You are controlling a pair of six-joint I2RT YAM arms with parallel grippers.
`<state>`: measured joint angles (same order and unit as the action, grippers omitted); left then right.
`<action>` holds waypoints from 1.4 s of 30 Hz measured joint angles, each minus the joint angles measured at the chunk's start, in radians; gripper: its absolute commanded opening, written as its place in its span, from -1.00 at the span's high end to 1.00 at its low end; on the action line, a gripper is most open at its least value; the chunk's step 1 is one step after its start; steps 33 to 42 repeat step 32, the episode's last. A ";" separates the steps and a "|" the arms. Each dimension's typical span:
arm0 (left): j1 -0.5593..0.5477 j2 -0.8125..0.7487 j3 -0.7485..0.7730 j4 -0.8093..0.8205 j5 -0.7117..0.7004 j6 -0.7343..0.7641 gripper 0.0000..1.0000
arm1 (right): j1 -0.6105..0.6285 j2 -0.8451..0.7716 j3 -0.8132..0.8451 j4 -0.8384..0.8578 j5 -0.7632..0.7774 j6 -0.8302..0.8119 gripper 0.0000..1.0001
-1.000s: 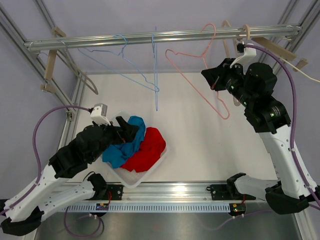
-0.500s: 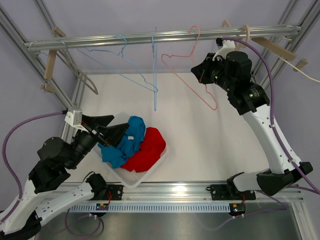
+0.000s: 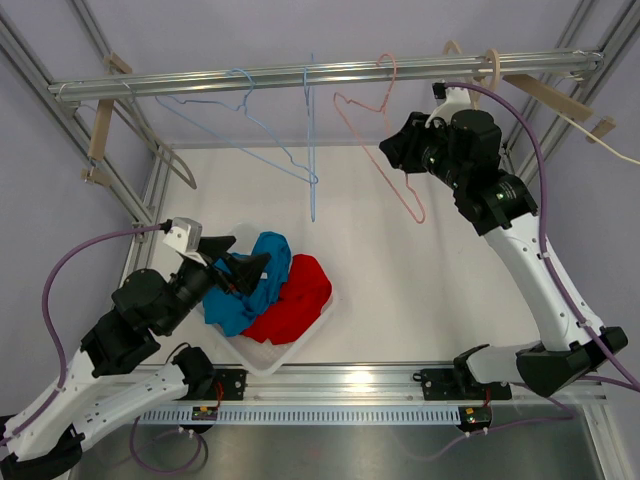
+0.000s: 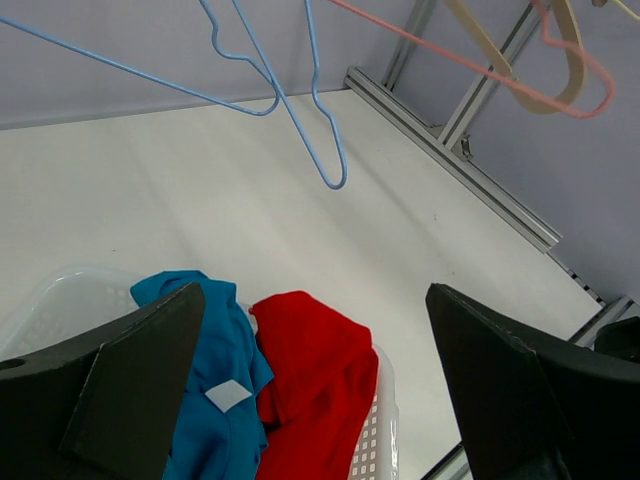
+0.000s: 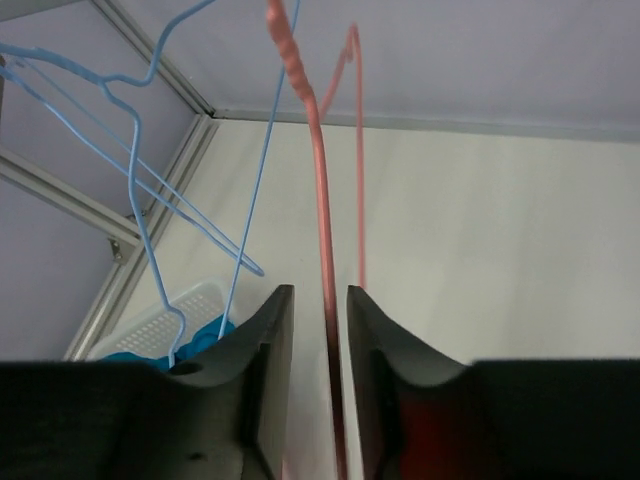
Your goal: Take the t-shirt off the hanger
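The pink wire hanger (image 3: 385, 150) hangs bare from the top rail (image 3: 200, 82). My right gripper (image 3: 392, 152) is up at it. In the right wrist view the pink hanger (image 5: 322, 220) runs through the narrow gap of that gripper (image 5: 318, 290), which is open, its jaws apart and clear of the wire. A red t-shirt (image 3: 295, 300) and a blue t-shirt (image 3: 250, 285) lie crumpled in the white basket (image 3: 300, 350). My left gripper (image 3: 240, 255) hovers open over them with nothing in it. The left wrist view shows the red t-shirt (image 4: 320, 380) between that gripper's (image 4: 312, 295) wide fingers.
Light blue wire hangers (image 3: 270, 140) hang left of the pink one on the same rail. Wooden hangers (image 3: 490, 70) hang at its right end, another (image 3: 100, 130) at the left. Aluminium frame posts run along both sides of the white table.
My right gripper has carried the pink hanger left along the rail, then opened its jaws off the wire. My left arm has drawn back and now sits raised over the basket.
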<state>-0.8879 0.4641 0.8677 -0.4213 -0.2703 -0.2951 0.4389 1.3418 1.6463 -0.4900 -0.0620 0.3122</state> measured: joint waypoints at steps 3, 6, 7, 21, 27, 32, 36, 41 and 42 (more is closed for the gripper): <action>0.000 -0.006 0.000 0.002 -0.013 0.002 -0.98 | 0.000 -0.037 -0.039 -0.014 0.028 0.014 -0.64; 0.000 -0.010 0.000 0.002 -0.015 0.000 -0.98 | 0.001 -0.082 -0.043 -0.032 0.065 0.022 -0.99; 0.000 -0.013 0.002 0.000 -0.014 -0.004 -0.98 | 0.001 -0.103 -0.045 -0.032 0.075 0.021 -0.99; 0.000 -0.145 0.159 -0.061 -0.024 -0.084 -0.98 | 0.001 -0.768 -0.166 -0.121 0.130 0.046 -0.99; 0.001 -0.205 0.219 -0.072 -0.076 -0.089 -0.98 | 0.002 -0.985 -0.170 -0.146 0.217 0.043 -0.99; 0.002 -0.229 0.222 -0.083 -0.108 -0.098 -0.98 | 0.002 -1.125 -0.297 -0.117 0.321 0.042 -0.99; 0.002 -0.229 0.222 -0.083 -0.108 -0.098 -0.98 | 0.002 -1.125 -0.297 -0.117 0.321 0.042 -0.99; 0.002 -0.229 0.222 -0.083 -0.108 -0.098 -0.98 | 0.002 -1.125 -0.297 -0.117 0.321 0.042 -0.99; 0.002 -0.229 0.222 -0.083 -0.108 -0.098 -0.98 | 0.002 -1.125 -0.297 -0.117 0.321 0.042 -0.99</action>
